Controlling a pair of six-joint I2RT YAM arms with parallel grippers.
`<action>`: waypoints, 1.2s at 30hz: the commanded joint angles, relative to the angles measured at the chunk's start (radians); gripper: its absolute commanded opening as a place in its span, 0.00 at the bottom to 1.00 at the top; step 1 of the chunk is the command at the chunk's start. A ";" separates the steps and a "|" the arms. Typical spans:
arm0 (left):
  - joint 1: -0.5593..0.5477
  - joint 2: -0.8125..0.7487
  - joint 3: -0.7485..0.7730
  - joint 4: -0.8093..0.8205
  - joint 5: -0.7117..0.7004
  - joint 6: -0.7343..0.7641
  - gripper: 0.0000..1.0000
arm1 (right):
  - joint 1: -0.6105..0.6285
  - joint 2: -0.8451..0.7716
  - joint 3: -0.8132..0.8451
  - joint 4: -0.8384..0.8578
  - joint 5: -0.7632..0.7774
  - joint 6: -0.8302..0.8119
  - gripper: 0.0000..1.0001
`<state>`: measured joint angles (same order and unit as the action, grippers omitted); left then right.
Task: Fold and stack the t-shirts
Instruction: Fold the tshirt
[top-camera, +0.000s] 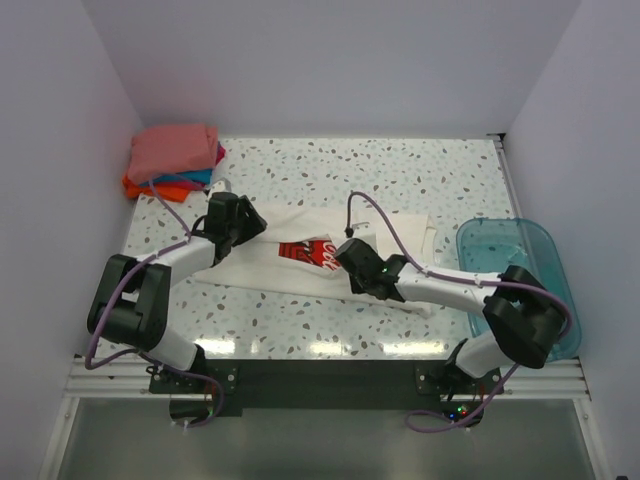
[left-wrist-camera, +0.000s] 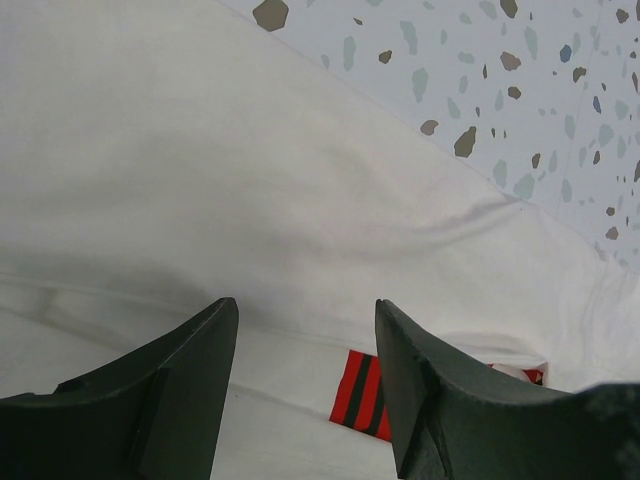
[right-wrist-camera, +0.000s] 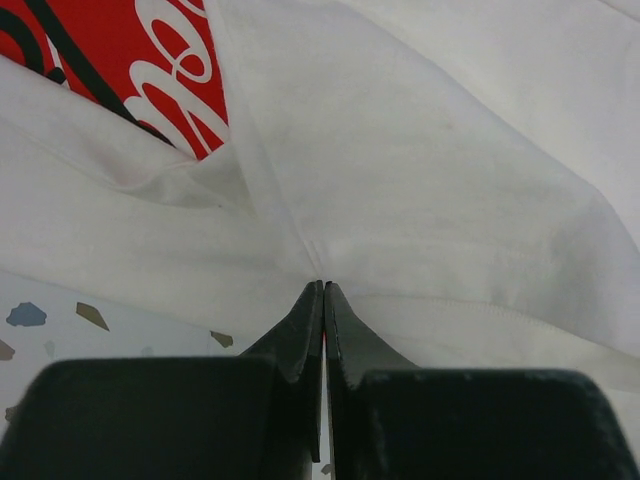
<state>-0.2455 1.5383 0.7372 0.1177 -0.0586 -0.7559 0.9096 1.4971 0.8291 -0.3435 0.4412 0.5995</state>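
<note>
Clenching white t-shirt (right-wrist-camera: 450, 200) in right tool (right-wrist-camera: 322, 290), hovering released left tool (left-wrist-camera: 307, 305) above; noting teal bin (top-camera: 512, 236) rightward, folded stack (top-camera: 175, 155) far-left.

The left arm is rising from its base, bending at the elbow and reaching forward and inward. The left gripper (left-wrist-camera: 305, 310) is pointing down with its fingers (left-wrist-camera: 200, 360) spread well apart. The right arm is stretching low toward the middle. The right gripper (right-wrist-camera: 322, 288) is pressing its fingers tight together — pinching a fold of the white t-shirt (right-wrist-camera: 430, 150).
</note>
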 joint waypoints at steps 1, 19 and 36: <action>-0.005 -0.003 0.036 0.048 -0.007 0.015 0.62 | 0.005 -0.095 -0.015 -0.012 0.011 0.023 0.00; -0.005 0.028 0.103 0.005 -0.013 0.056 0.61 | 0.029 -0.185 -0.113 -0.021 -0.073 0.065 0.08; -0.077 0.210 0.197 -0.208 -0.331 0.113 0.46 | -0.339 0.093 0.123 -0.097 -0.130 0.049 0.49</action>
<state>-0.3107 1.7149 0.8993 -0.0490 -0.2958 -0.6598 0.6159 1.4830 0.9092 -0.4725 0.3744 0.6563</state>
